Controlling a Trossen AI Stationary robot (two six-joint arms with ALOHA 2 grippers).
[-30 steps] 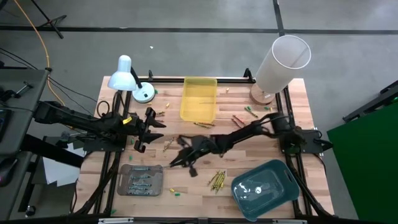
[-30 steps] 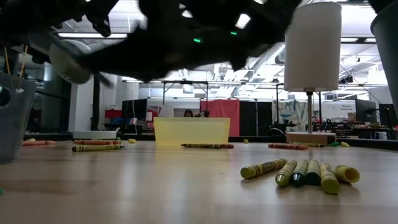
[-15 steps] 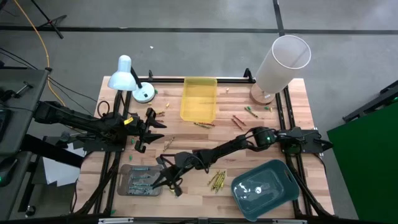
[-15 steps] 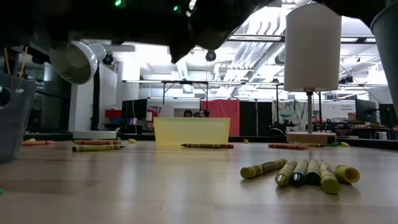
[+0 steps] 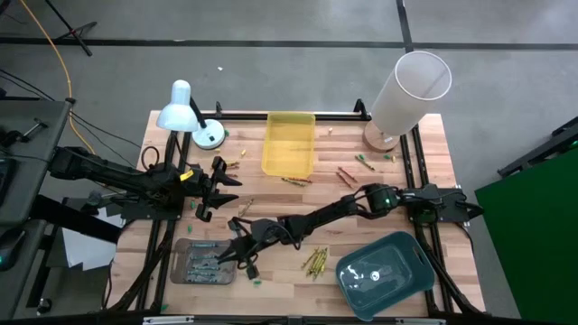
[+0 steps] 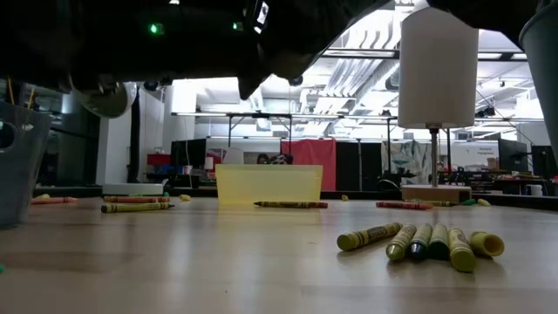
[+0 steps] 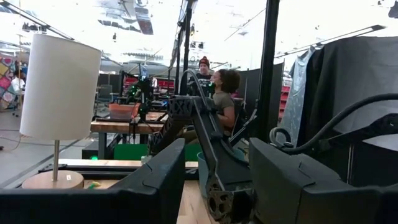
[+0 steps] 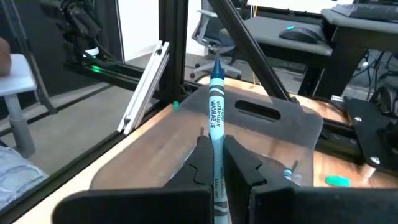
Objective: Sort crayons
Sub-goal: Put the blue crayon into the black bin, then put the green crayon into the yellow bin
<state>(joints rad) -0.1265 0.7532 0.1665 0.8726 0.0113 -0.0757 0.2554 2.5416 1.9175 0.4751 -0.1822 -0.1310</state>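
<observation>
Left arm: positioned at the table's left side. The left gripper (image 5: pixel 209 188) hovers near the left edge, fingers spread apart, nothing between them. It is well apart from the grey tray (image 5: pixel 204 262).

Lamp (image 5: pixel 183 112): stands at the rear left corner of the table.

Grey tray: sits at the front left. It contains several crayons; their colours cannot be told from above.

Right arm: reaches from the right side across the table toward the front left. The right gripper (image 5: pixel 237 255) is at the grey tray's right edge. Its fingers (image 8: pixel 249 167) are clenched on a blue crayon (image 8: pixel 216 121), which stands out past the fingertips over the tray.

Yellow tray (image 5: pixel 289 144): sits at rear centre. Two crayons lie just in front of it.

Crayon cluster (image 5: pixel 315 262): a group of yellow-olive and green crayons lies side by side at front centre, between the grey tray and the teal tray (image 5: pixel 384 273). In the low view the same group (image 6: pixel 418 242) rests flat on the wood.

Red-orange crayons (image 5: pixel 345 173): lie right of the yellow tray.

White cylinder (image 5: pixel 407 90): stands at the rear right corner.
</observation>
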